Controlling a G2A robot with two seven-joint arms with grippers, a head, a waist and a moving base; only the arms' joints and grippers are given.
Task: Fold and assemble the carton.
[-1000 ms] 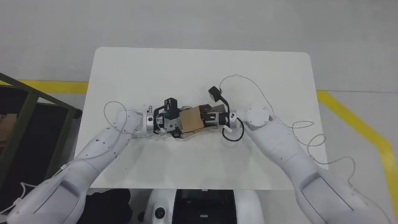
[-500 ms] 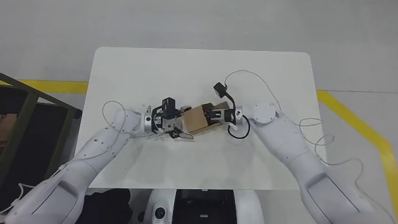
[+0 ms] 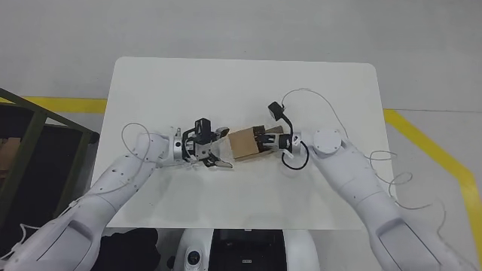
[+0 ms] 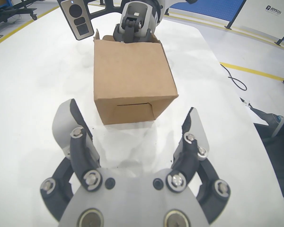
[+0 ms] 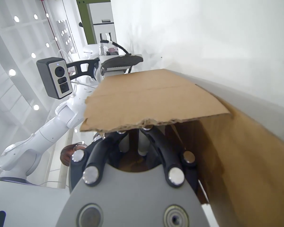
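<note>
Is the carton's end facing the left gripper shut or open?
Shut: that end of the carton shows a flat flap tucked in; the far end is open.

One carton (image 3: pixel 242 144), one table (image 3: pixel 316 90), and two sets of jaws.

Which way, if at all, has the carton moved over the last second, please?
Yes. In the top view the carton has slid a little toward the right edge of the table, away from the left gripper.

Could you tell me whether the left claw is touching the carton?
Apart. The left wrist view shows bare table between the open left claw and the carton on both sides.
</note>
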